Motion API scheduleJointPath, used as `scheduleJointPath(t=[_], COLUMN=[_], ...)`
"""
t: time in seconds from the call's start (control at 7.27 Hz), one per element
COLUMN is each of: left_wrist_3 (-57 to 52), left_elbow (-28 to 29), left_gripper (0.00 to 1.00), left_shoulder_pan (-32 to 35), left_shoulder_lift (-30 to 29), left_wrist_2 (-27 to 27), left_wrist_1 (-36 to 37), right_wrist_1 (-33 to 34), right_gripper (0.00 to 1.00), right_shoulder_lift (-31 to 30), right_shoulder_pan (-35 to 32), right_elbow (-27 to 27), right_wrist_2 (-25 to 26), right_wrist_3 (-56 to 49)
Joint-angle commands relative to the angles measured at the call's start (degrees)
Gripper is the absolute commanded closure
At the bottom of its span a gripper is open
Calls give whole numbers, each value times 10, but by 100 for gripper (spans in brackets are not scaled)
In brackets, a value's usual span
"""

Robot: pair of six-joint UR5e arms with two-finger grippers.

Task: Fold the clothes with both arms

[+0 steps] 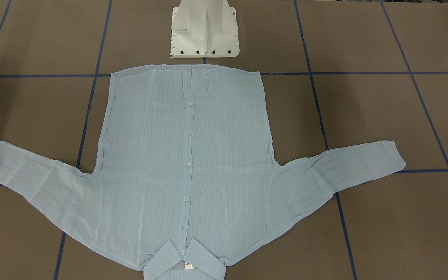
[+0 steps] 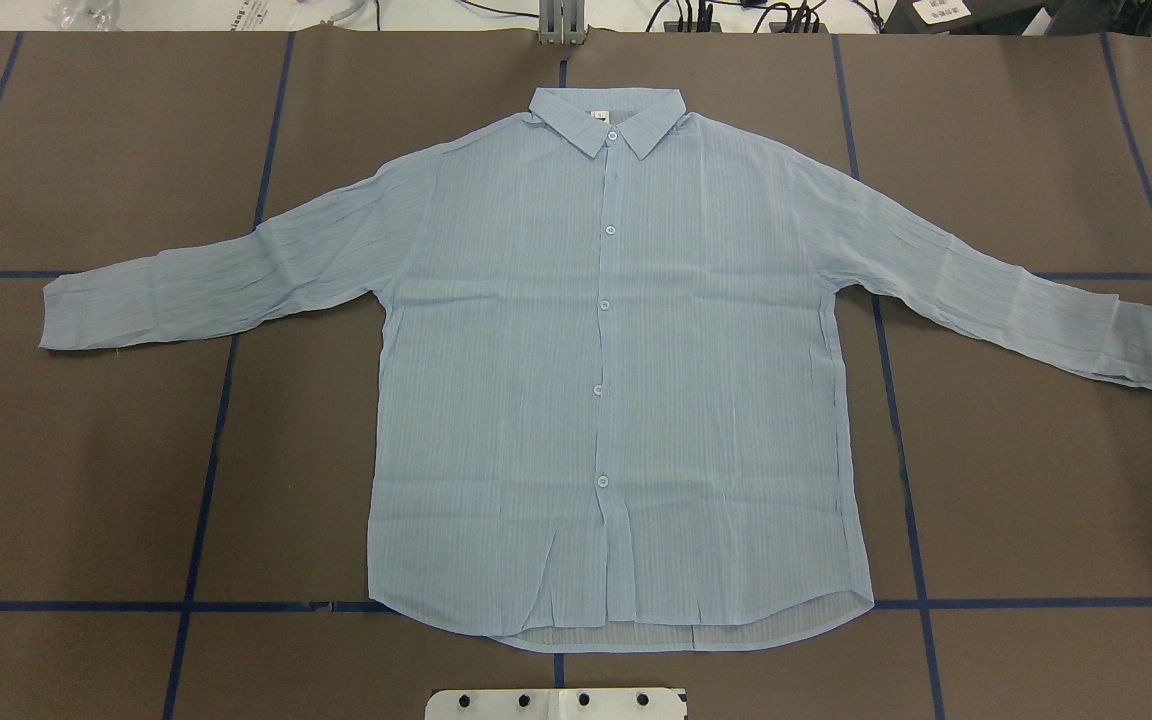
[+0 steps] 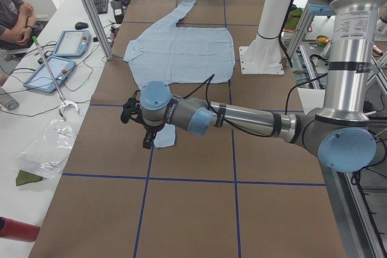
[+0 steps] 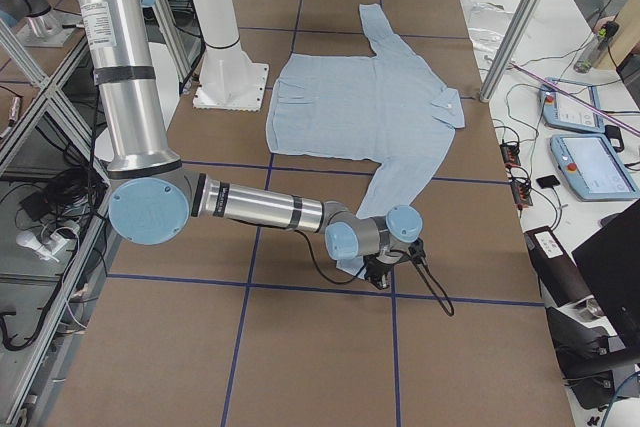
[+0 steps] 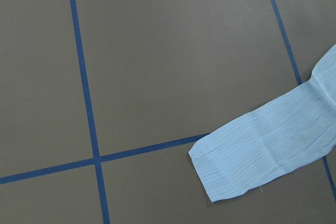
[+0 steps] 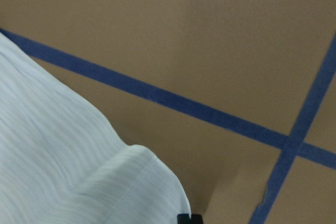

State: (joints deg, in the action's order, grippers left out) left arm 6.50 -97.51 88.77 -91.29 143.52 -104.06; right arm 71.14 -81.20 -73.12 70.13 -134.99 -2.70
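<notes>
Shirt point(image 2: 616, 400) lies flat on the brown worktop point(image 2: 86, 480), front up, sleeves spread, hem toward the white pedestal point(image 1: 204, 31). Blue tape point(image 2: 208, 480) grids the surface. Left pincer point(image 3: 145, 137) is near one cuff, right pincer point(image 4: 385, 275) at the other; the left gapes wide, the right is shut. A tablet point(image 3: 71, 43) lies on the side bench point(image 3: 24, 116).

Overhead, front views opposed, sharing shirt point(image 2: 616, 380); side views lengthwise; wrist views close.

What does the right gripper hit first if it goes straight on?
Likely the shirt cuff: the right gripper points down at its end edge. Depth is unclear, so it might land on bare table beside it.
</notes>
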Motion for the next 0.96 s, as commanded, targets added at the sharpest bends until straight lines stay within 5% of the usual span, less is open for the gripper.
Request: scheduleJointPath(t=[0.0, 0.28, 0.41, 0.83], left_wrist_3=[0, 1, 0, 0], left_elbow=[-4, -3, -2, 6], left_gripper=[0, 0, 0, 0], left_shoulder_pan=[1, 0, 0, 0], left_shoulder_lift=[1, 4, 4, 4], left_wrist_2=[0, 0, 0, 0], left_wrist_1=[0, 0, -1, -5], right_wrist_1=[27, 20, 20, 19], right_gripper=[100, 100, 100, 100], right_shoulder_lift=[2, 20, 75, 268], right_shoulder_pan=[-4, 51, 95, 205], right_elbow=[73, 172, 181, 120], right_wrist_2=[-61, -81, -77, 28], right_wrist_3=[58, 283, 409, 685])
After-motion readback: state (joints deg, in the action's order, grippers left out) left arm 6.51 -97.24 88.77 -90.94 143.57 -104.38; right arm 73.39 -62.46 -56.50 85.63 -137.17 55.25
